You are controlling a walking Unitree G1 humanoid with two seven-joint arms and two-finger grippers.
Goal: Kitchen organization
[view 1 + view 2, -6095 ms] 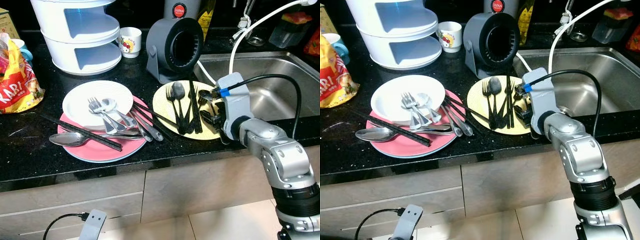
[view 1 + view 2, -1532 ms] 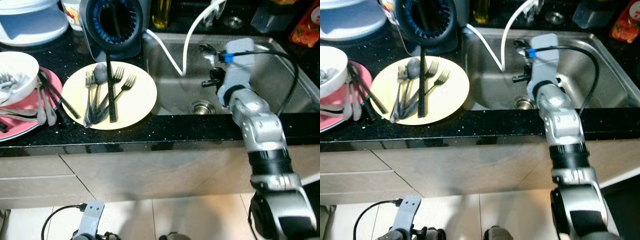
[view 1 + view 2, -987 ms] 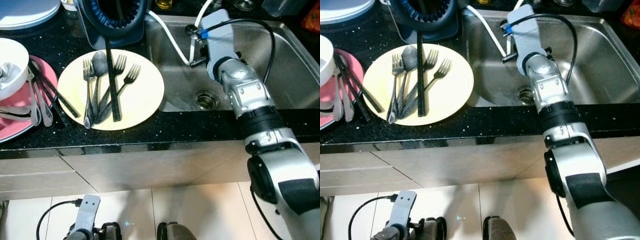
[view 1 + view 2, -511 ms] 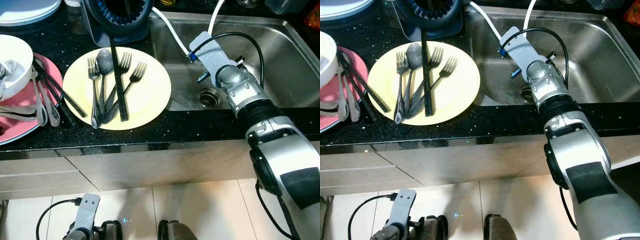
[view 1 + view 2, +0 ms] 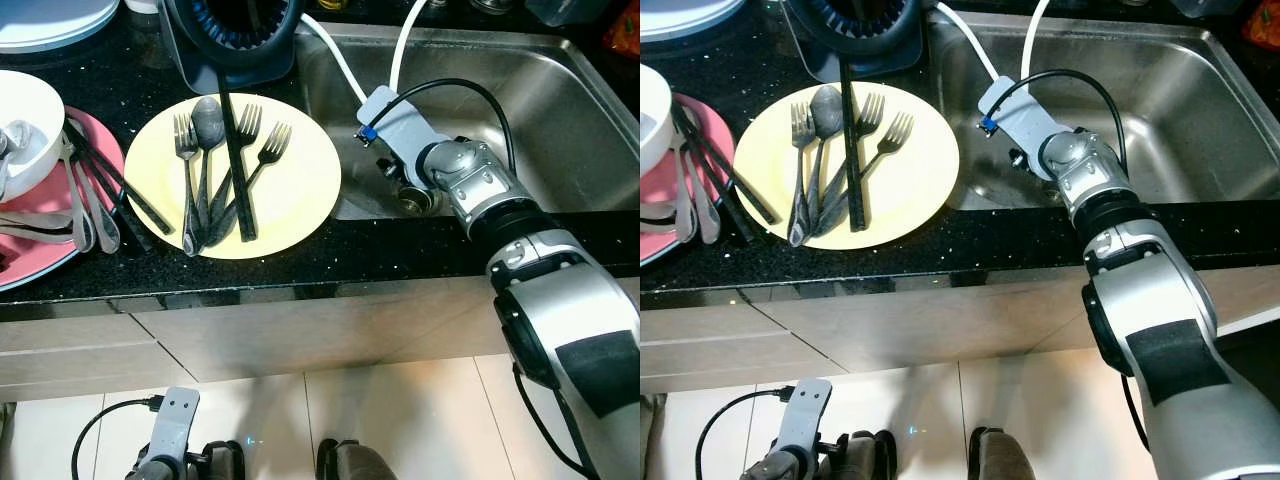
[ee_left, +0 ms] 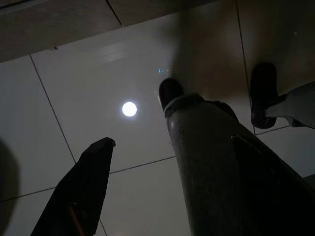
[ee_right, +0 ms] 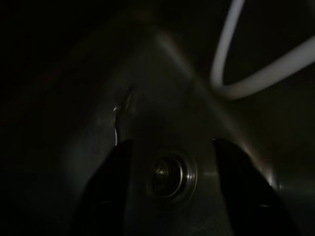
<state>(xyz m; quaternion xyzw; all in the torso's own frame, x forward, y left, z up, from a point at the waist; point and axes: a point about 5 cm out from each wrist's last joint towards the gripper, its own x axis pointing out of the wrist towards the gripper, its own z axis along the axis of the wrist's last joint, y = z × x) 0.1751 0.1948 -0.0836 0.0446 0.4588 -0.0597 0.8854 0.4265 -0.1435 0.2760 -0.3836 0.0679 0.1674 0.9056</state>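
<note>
Your right gripper (image 7: 172,147) is down in the sink (image 5: 560,120), right over the drain (image 7: 170,174). Its two fingers (image 7: 115,187) are spread apart and there is nothing between them. You can see the drain in the gap. A white hose (image 5: 335,55) loops in the sink just beside it.

Your left gripper (image 6: 172,142) hangs by your leg over the floor (image 6: 74,73). Its fingers are spread too, and it carries nothing.

I think you are between pick-ups. The hand is empty, so the next job looks like going over to fetch one more piece.

The pieces lie on the yellow plate (image 5: 300,190), on the counter (image 5: 400,250) to the left of the sink. There are three forks (image 5: 265,160), a spoon (image 5: 207,115) and a black stick (image 5: 235,160).

They all lie flat. Their long way runs from the back of the counter toward you. The prongs and the spoon bowl point away from you, toward the round holder (image 5: 235,30). The handles point at you and bunch together near the front rim of the plate.

To take one, I think you should lift the hand out of the sink, swing it left over the plate, and turn the fingers so they close across a handle. The handles overlap, so you may catch two at once
</note>
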